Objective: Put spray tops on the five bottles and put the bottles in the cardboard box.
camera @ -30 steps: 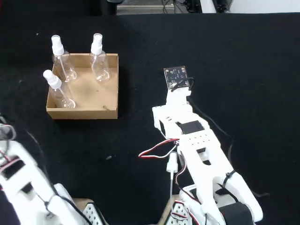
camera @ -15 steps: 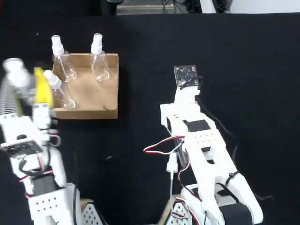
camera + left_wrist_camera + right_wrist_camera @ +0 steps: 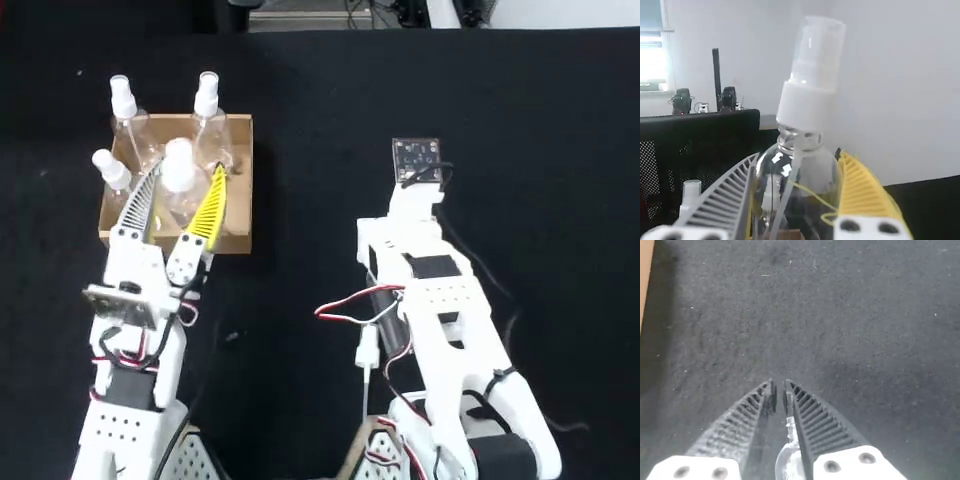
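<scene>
left pincer clamped on a clear plastic bottle with white spray top, cap up, inside the outline of the brown cardboard box at far left of the black surface. Can't tell if the bottle touches the box floor. three more clear spray-topped bottles stand in the box: two at the far wall, one at the left wall. right pincer fingers nearly together, over a clear bottle-like thing right of the box.
</scene>
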Tool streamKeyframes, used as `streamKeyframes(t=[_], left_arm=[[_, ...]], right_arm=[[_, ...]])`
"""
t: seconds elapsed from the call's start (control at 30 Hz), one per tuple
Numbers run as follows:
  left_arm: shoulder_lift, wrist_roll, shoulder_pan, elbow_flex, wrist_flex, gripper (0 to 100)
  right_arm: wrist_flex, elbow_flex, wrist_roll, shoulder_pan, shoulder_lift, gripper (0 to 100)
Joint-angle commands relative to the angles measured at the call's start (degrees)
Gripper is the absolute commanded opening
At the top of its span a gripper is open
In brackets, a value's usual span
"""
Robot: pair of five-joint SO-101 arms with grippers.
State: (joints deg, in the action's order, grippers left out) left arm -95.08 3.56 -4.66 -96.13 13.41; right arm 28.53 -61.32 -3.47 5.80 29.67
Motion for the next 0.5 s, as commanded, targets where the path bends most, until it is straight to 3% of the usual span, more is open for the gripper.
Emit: streamKeyframes(t=[0.0,0.2,0.47], left_arm=[[9.1,-0.8,-1.0,4.9,6.5,3],[29.9,-0.8,-0.9,14.1,14.9,3],[59.7,-0.8,0.0,17.4,41.5,3]], right_arm=[[-1.7,2.7,0.5,-1.0,1.8,1.1],[-1.7,2.4,0.5,-1.0,1.8,1.1],[-1.7,2.3,0.5,-1.0,1.8,1.1]])
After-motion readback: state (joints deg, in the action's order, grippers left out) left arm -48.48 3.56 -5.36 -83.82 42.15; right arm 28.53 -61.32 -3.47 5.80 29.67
